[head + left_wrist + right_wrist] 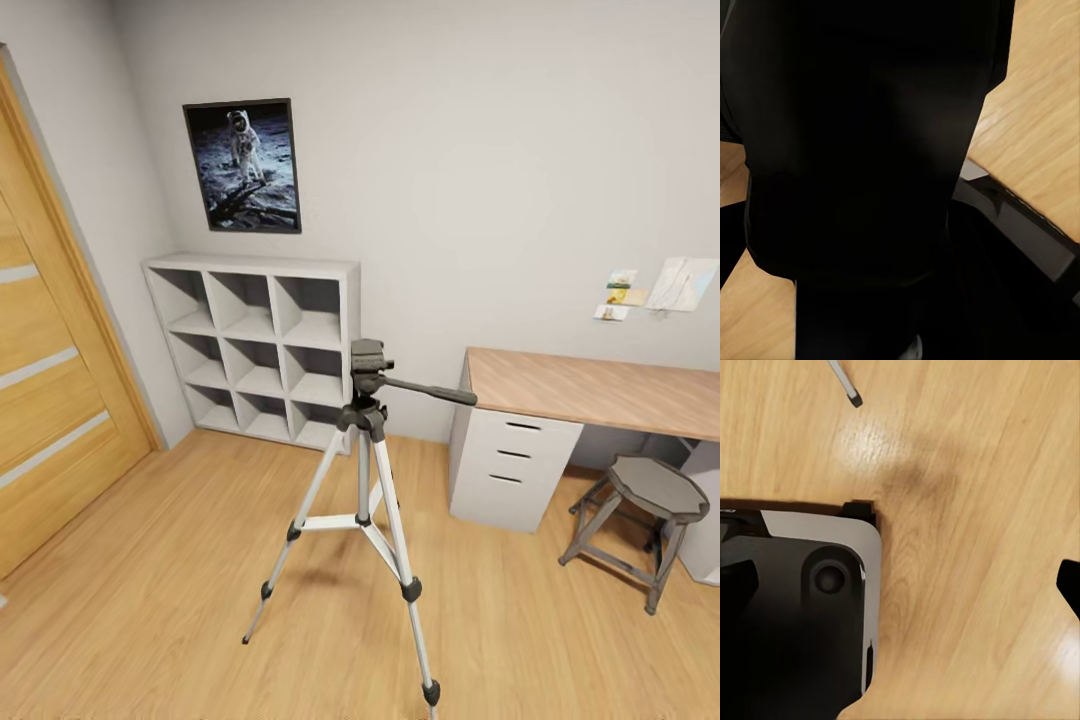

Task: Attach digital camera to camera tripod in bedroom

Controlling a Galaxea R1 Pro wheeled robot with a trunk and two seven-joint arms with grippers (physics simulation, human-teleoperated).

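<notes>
The camera tripod [365,470] is seen nearest in the head view, planted on the light wood plank floor [150,600] with its legs splayed and its dark head bare, pan handle pointing toward the bench [600,385]. No digital camera can be found on it; the state of the left claw, and whether it holds anything, cannot be told. From the right wrist, a leg tip [847,386] and part of the robot's own base [802,607] are picked up over the floor. A thin leg could be clipped by the base on approach, it is judged, and the tripod toppled. Behind, grey cube shelves [260,345], an astronaut poster [243,165], an oak door [50,380] and a stool [650,515] are noted.
</notes>
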